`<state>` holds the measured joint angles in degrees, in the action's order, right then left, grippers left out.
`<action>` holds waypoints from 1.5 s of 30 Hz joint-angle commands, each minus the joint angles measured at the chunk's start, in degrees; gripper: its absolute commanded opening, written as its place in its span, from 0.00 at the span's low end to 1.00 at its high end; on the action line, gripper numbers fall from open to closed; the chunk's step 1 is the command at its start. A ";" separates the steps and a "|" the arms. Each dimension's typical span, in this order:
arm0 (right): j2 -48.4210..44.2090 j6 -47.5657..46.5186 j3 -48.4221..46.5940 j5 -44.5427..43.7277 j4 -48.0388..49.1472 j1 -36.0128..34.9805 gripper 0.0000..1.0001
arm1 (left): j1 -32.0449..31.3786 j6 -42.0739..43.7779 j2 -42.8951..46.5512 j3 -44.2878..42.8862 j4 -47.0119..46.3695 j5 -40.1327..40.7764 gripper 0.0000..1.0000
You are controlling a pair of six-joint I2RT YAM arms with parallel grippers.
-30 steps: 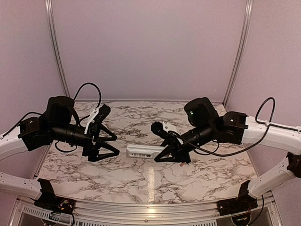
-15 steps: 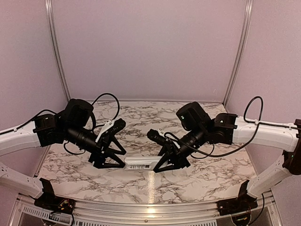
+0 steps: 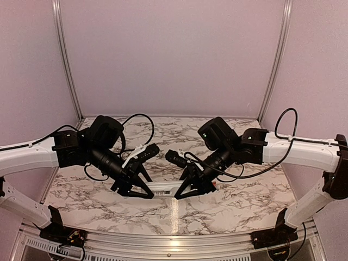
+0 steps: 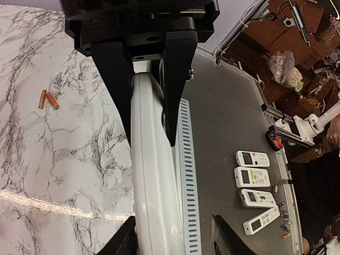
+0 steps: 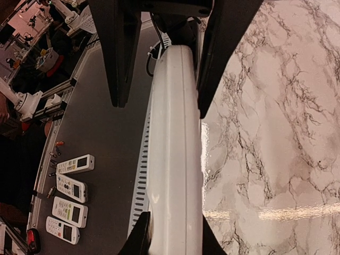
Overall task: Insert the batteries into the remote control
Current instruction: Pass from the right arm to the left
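The left gripper [image 4: 149, 142] has swung in to straddle the free end of the white remote control [image 3: 163, 188], clamped or not I cannot tell, while the right gripper [image 5: 162, 109] pinches its other end, and two orange batteries [image 4: 48, 99] lie together on the marble table [image 3: 234, 209].

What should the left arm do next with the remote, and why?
Probably close the left end effector firmly on the remote control. Its jaws straddle one end, but firm contact is unclear, while the right end effector grips the other end. The batteries lie on the marble table, not yet loaded, so a steady two-sided hold seems to come first.
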<state>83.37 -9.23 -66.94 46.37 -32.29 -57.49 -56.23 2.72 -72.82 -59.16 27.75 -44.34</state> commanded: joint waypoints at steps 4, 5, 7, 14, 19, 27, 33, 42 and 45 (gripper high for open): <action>0.84 -0.78 -3.52 1.89 -1.54 0.20 0.00 | -0.29 -1.91 -1.36 -0.72 -1.99 -1.33 0.38; 0.78 -0.78 -3.61 1.88 -1.57 0.19 0.00 | -0.31 -2.16 -1.23 -0.36 -2.26 -1.75 0.34; 0.70 -0.78 -3.77 1.88 -1.63 0.19 0.00 | -0.33 -3.07 -0.68 0.71 -3.38 -2.29 0.28; -0.14 -1.27 -4.78 1.14 -1.59 0.46 0.14 | -0.29 -7.94 1.15 3.73 -8.66 -3.90 0.11; -4.33 2.76 -4.41 2.25 2.62 5.22 0.77 | 1.57 -13.89 5.31 7.17 -17.08 -3.36 0.08; -11.88 19.05 0.42 4.04 23.44 13.23 0.95 | 4.63 -25.21 10.11 14.29 -38.72 1.82 0.07; -13.86 29.50 3.44 -1.65 38.64 14.01 0.99 | 4.98 -33.01 13.51 19.31 -55.04 8.83 0.06; -11.30 41.41 8.85 -2.17 55.89 13.95 0.99 | 4.89 -44.59 14.92 28.17 -79.83 18.22 0.04; -9.10 44.60 7.89 -0.83 58.62 13.74 0.99 | 4.76 -46.35 14.31 30.06 -83.94 20.34 0.04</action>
<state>72.16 28.67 -57.76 45.08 17.98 -43.75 -51.57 -38.92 -58.48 -31.20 -43.64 -28.97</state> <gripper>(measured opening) 0.987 0.231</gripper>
